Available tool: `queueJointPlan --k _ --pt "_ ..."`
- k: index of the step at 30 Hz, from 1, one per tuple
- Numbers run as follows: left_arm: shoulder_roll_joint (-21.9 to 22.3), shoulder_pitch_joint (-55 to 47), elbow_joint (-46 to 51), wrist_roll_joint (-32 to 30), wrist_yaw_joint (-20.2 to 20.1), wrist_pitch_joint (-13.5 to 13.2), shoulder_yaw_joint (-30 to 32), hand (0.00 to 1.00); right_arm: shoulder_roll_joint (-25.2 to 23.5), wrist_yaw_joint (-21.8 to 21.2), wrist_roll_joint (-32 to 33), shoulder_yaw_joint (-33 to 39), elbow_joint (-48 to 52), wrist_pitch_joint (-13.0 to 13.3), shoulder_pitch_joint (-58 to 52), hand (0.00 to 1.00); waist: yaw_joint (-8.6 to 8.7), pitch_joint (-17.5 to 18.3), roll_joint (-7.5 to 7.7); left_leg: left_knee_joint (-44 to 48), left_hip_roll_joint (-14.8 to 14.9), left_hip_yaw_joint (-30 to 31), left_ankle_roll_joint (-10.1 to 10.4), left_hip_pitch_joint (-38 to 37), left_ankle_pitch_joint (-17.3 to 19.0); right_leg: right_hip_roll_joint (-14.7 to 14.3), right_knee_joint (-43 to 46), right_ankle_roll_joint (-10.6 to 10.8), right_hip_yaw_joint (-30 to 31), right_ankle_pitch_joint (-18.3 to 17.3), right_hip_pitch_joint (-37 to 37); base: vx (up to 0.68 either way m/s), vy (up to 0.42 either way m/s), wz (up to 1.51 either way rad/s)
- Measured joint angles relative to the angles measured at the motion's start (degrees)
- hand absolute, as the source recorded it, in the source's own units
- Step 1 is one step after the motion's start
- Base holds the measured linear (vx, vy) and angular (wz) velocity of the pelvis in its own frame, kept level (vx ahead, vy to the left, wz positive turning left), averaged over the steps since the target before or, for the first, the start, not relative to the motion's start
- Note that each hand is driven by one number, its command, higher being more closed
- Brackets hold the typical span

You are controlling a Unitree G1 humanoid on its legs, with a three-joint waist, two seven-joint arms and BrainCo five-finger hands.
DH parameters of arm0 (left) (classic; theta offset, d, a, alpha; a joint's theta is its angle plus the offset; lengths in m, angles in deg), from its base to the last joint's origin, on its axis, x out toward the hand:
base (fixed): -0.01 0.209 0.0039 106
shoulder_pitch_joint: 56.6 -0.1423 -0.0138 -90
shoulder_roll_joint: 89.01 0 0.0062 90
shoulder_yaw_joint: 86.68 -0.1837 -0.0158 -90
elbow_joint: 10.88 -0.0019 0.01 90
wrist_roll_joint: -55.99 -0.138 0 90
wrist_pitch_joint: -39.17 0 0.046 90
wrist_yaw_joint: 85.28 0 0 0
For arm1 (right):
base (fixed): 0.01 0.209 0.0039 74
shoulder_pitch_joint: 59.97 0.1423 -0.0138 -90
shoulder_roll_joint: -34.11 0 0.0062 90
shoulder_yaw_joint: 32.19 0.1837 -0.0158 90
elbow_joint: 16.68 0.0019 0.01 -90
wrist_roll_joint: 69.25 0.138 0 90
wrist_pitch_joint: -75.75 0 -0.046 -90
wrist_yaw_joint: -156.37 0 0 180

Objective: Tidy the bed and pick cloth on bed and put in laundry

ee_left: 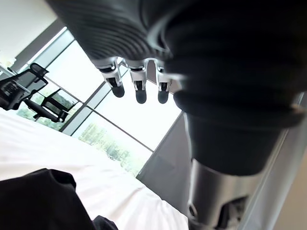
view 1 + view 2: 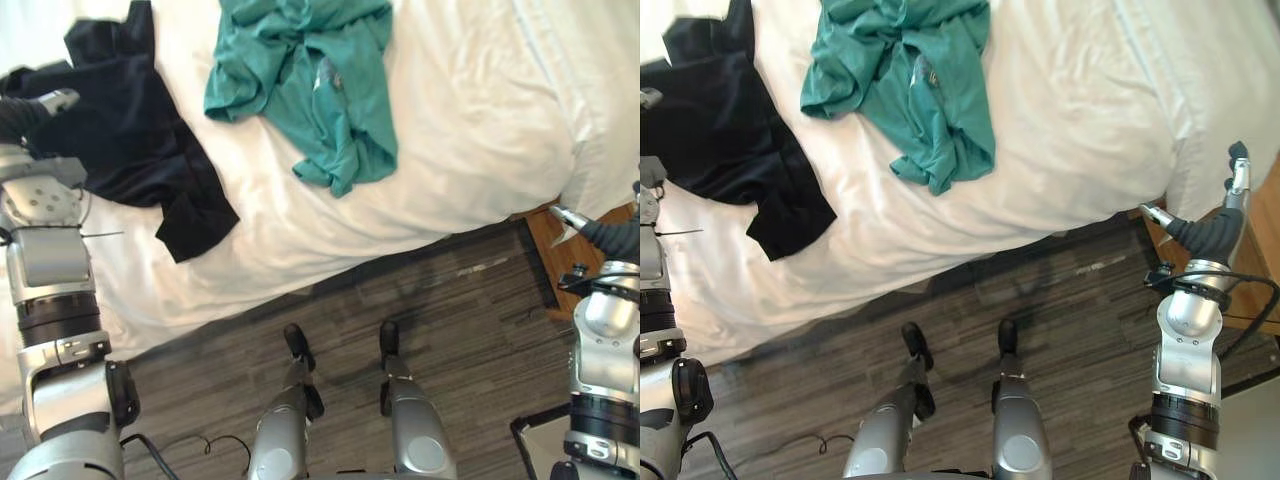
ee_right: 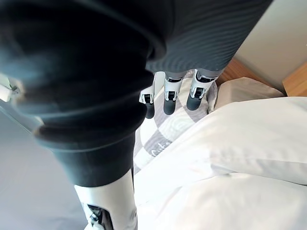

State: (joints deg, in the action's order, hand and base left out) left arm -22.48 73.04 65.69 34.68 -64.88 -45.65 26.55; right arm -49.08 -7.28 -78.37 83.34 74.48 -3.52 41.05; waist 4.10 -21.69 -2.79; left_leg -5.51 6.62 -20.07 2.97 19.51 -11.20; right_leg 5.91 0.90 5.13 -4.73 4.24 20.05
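Hands first: left hand (image 2: 55, 100) sat at 10 o'clock in the head view, fingers (image 1: 136, 91) straight and loosely spread, holding nothing. Right hand (image 2: 1212, 230) was at 3 o'clock off the bed's corner, fingers (image 3: 168, 101) likewise straight and empty. Black garment (image 2: 130, 130) lay on the bed (image 2: 470, 120) just at the left hand's 3 o'clock, long axis running roughly 11 to 5, one tail trailing toward the mattress edge. Teal garment (image 2: 310, 90) was bunched at 12 o'clock, axis also about 11 to 5, apart from the black one, white sheet between them. Left hand was clearly the nearer to both cloths; right hand was well apart from either. My read: first grab is black cloth with the left, reaching down and toward 3 o'clock. The head views left contact unclear, but the left wrist view showed the fingertips above the black fabric (image 1: 43, 201) with a gap, plus a window (image 1: 129, 124) and chairs (image 1: 29, 91) beyond the bed. The right wrist view showed a pillow (image 3: 249, 91) and bedding near that hand, no cloth to pick.
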Motion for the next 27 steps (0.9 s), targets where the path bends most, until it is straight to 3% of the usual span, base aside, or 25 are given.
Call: queueJointPlan --k 2,6,14,20,27 --pt "-1.36 0.77 1.3 -1.16 0.28 0.77 0.0 0.0 -0.07 0.0 0.04 1.26 0.75 0.07 -0.59 0.0 -0.36 -2.01 0.1 0.0 0.02 0.91 -0.12 1.07 -0.44 0.0 0.05 -0.01 -0.83 0.01 0.53 0.0 0.0 0.17" --pt "-2.29 2.77 4.71 -1.88 1.07 1.31 0.05 0.0 -2.38 0.07 0.09 2.22 5.23 0.12 -2.39 0.0 -1.63 -2.65 0.92 0.02 0.43 1.16 0.15 4.15 -1.05 -0.25 0.15 -0.33 -1.63 0.23 3.31 -0.01 -0.009 0.09" --pt "-2.23 2.76 11.56 -1.88 1.11 2.98 0.21 0.0 -5.51 0.33 0.1 2.84 12.72 0.27 -4.94 0.0 -2.04 -4.22 2.6 0.03 1.15 -0.42 0.16 6.9 -1.05 -0.18 -0.03 -0.45 -1.4 0.73 6.27 0.0 -0.005 -0.05" --pt "-0.76 3.7 16.46 -2.01 1.1 3.38 0.13 0.0 -6.85 0.32 1.35 3.25 18.43 0.33 -5.96 0.0 -2.07 -4.67 3.24 0.03 2.41 -1.81 0.18 9.99 -1.04 -1.24 -1.25 -0.35 -1.11 2.73 9.46 0.0 -0.021 -0.16" --pt "4.88 4.68 17.67 -1.82 0.74 4.64 0.01 0.0 -8.82 0.29 3.02 3.24 21.92 1.27 -5.94 0.0 -2.02 -5.69 4.81 0.06 3.52 -4.66 0.23 12.07 -1.0 -2.29 -2.65 -0.06 0.99 4.6 12.35 0.01 -0.02 -0.22"
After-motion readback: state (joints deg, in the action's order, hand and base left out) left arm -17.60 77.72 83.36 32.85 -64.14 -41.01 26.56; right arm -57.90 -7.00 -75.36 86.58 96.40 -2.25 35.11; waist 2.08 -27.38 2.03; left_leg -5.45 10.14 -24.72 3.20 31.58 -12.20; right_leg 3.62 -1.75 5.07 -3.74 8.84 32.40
